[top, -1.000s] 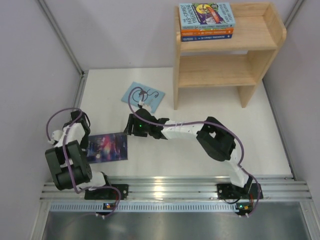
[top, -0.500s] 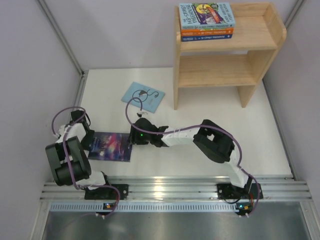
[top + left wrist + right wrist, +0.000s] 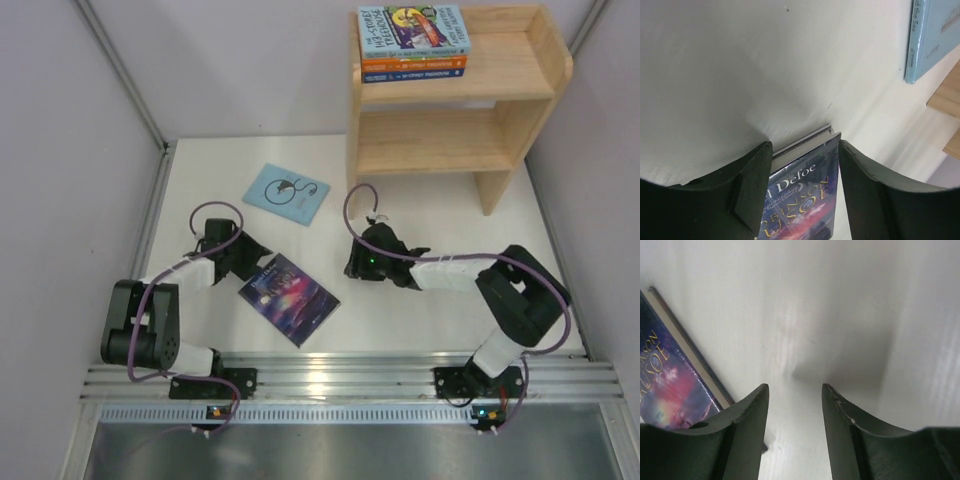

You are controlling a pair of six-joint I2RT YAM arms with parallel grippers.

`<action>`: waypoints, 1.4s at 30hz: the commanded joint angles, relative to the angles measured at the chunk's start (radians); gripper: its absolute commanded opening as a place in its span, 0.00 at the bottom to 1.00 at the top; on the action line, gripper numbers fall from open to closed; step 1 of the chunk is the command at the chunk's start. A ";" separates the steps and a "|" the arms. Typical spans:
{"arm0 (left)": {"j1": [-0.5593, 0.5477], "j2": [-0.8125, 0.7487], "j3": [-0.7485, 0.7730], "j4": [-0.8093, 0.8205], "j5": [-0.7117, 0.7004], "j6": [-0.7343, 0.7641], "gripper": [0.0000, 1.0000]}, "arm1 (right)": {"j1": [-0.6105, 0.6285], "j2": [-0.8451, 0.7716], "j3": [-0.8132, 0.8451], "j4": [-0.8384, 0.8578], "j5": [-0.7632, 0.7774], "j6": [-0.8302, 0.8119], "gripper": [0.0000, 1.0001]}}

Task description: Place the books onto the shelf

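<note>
Two grippers flank the purple book (image 3: 290,298). The left gripper (image 3: 252,266), half-spread, is set over its back corner; whether it is pinched cannot be told. The right gripper (image 3: 352,268), spread and empty, is held just right of it. The book, now slantwise by the desk's near edge, has been dragged rightward.

The galaxy-cover book (image 3: 807,195) runs off the left wrist view's bottom edge, its title partly behind the fingers (image 3: 755,185) of the left gripper (image 3: 805,145); whether they grip it is unclear. Beyond that book, the pale blue book (image 3: 935,30) and the shelf (image 3: 946,96) are cropped. Farthest from it, the 3 stacked books (image 3: 413,66) have spine text too small to read.
</note>
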 commanded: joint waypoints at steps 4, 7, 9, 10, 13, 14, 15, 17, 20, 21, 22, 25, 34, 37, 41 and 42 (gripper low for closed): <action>-0.020 0.053 -0.038 -0.141 -0.015 0.052 0.63 | -0.004 -0.272 -0.143 -0.143 -0.011 0.198 0.48; -0.020 0.050 -0.001 -0.170 -0.051 0.085 0.63 | 0.110 -0.329 -0.183 -0.154 0.049 0.431 0.57; -0.020 0.044 0.031 -0.224 -0.083 0.115 0.63 | 0.167 -0.340 -0.192 -0.137 0.096 0.572 0.59; -0.020 0.041 0.039 -0.238 -0.110 0.145 0.63 | 0.228 -0.337 -0.192 -0.108 0.118 0.606 0.59; -0.020 0.029 0.048 -0.256 -0.123 0.187 0.64 | 0.298 -0.282 -0.156 -0.099 0.171 0.706 0.59; -0.020 0.030 0.048 -0.250 -0.111 0.194 0.64 | 0.306 -0.263 -0.145 -0.094 0.173 0.732 0.59; -0.020 0.035 0.049 -0.238 -0.086 0.205 0.64 | 0.312 -0.233 -0.137 -0.091 0.176 0.744 0.59; -0.020 0.052 0.057 -0.230 -0.010 0.239 0.64 | 0.335 -0.217 -0.155 -0.018 0.185 0.798 0.56; -0.020 0.031 0.039 -0.235 0.006 0.254 0.63 | 0.364 -0.187 -0.160 0.035 0.217 0.833 0.53; -0.020 0.020 0.030 -0.235 0.000 0.259 0.63 | 0.367 -0.176 -0.163 0.044 0.230 0.838 0.53; -0.020 0.008 0.020 -0.233 -0.002 0.263 0.64 | 0.367 -0.171 -0.171 0.097 0.233 0.831 0.51; -0.020 -0.037 -0.009 -0.229 0.018 0.276 0.64 | 0.343 -0.162 -0.177 0.191 0.236 0.757 0.46; -0.120 -0.098 -0.075 -0.147 0.166 0.215 0.60 | 0.101 -0.231 -0.253 0.179 0.126 0.546 0.38; -0.160 -0.118 -0.079 -0.149 0.150 0.188 0.60 | 0.036 -0.298 -0.275 0.112 0.087 0.466 0.40; -0.181 -0.141 -0.083 -0.143 0.138 0.187 0.61 | 0.042 -0.419 -0.247 -0.101 0.087 0.430 0.42; -0.184 -0.146 -0.083 -0.144 0.130 0.191 0.62 | 0.054 -0.439 -0.270 -0.134 0.083 0.445 0.42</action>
